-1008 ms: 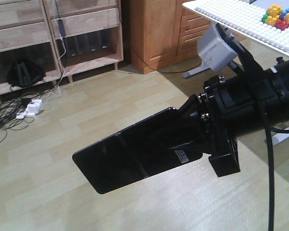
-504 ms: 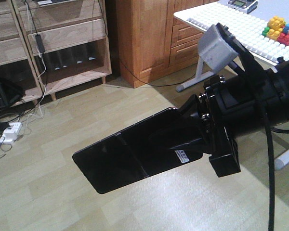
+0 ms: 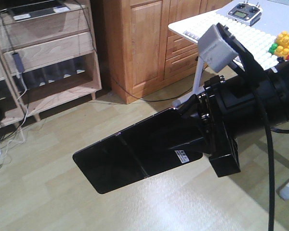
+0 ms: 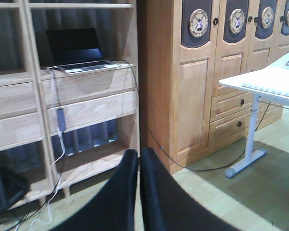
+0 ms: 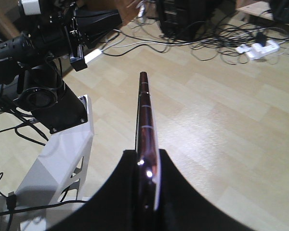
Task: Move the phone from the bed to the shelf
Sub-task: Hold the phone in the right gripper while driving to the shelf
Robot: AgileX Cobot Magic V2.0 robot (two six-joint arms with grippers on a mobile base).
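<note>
- Right gripper (image 5: 145, 159) clamps phone (image 5: 144, 110) by one end; the long overhang could slip or twist.
- Left gripper (image 4: 138, 166) closed, empty.
- Shelf (image 4: 94, 84) board edge could knock phone loose.

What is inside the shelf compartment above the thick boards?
An open laptop stands there on the shelf, a cable hanging down in front. Its screen hides whatever is behind.

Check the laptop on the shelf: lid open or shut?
Open. The laptop lid stands upright behind its keyboard deck on the shelf; screen dark.
</note>
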